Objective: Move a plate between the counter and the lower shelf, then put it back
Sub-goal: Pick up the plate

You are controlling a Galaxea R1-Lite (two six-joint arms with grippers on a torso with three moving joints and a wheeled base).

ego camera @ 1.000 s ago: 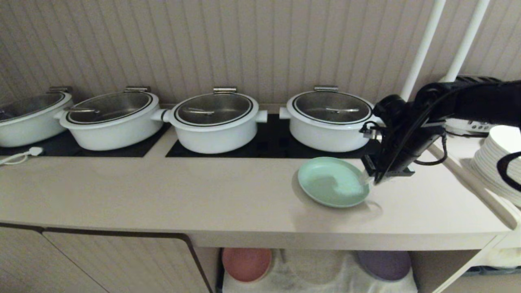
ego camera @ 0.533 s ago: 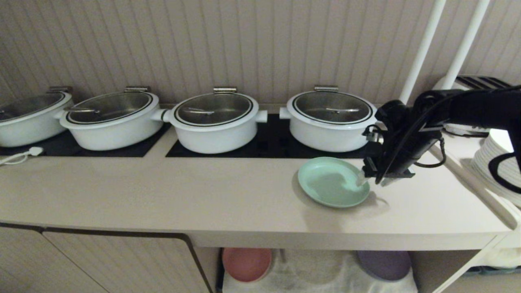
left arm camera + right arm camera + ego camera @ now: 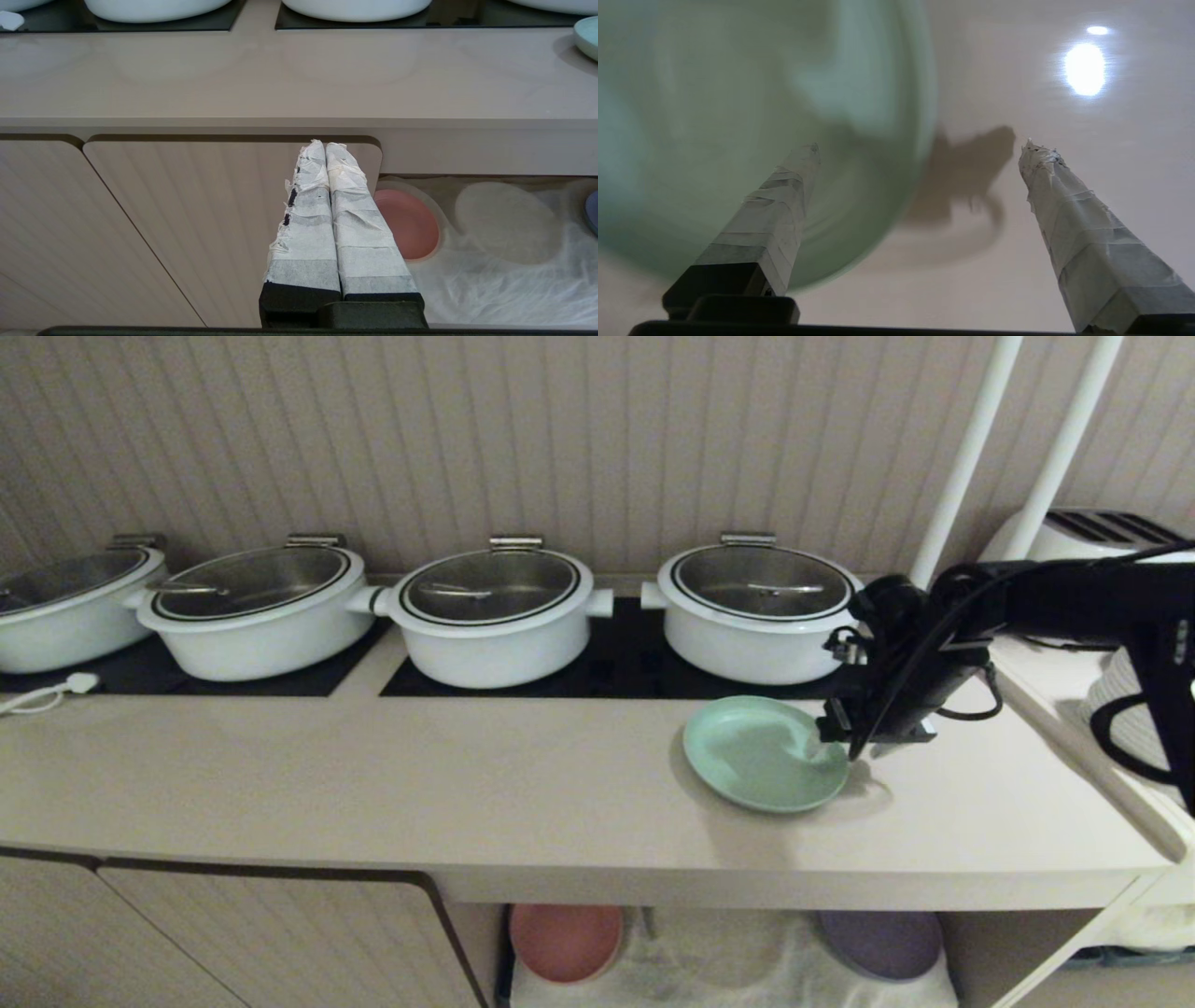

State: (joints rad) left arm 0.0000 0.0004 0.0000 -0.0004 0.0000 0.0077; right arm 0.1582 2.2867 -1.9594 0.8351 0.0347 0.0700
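- On the counter (image 3: 523, 784), toward its right end, the plate (image 3: 761, 756) lies flat in front of the rightmost of 4 pots (image 3: 756, 616); nothing holds it.
- My right gripper (image 3: 834, 744) hangs over the plate's right rim, fingers spread wide. In the right wrist view 1 finger (image 3: 775, 214) stands over the plate's inside, the other over bare counter outside the rim; neither appears to touch.
- Handling, as I judge it: the plate looks light, stiff and matte, probably plastic or melamine, so not very fragile. It sits low with a shallow raised rim, so a top-down pinch has little to bite on.
- Best hold, in my judgement: the rim on the near-right side, 1 finger inside and 1 outside and under the lip. The smooth counter may let the plate slide if 1 finger arrives first.
- Pose: my right arm reaches in from the right, forearm roughly level, wrist bent so the gripper points steeply down and slightly leftward.
- My left gripper (image 3: 327, 149) is parked low before a cabinet door (image 3: 187, 224), fingers pressed together, empty, beside the shelf (image 3: 504, 275) with its white cloth and pink plate (image 3: 411, 224).
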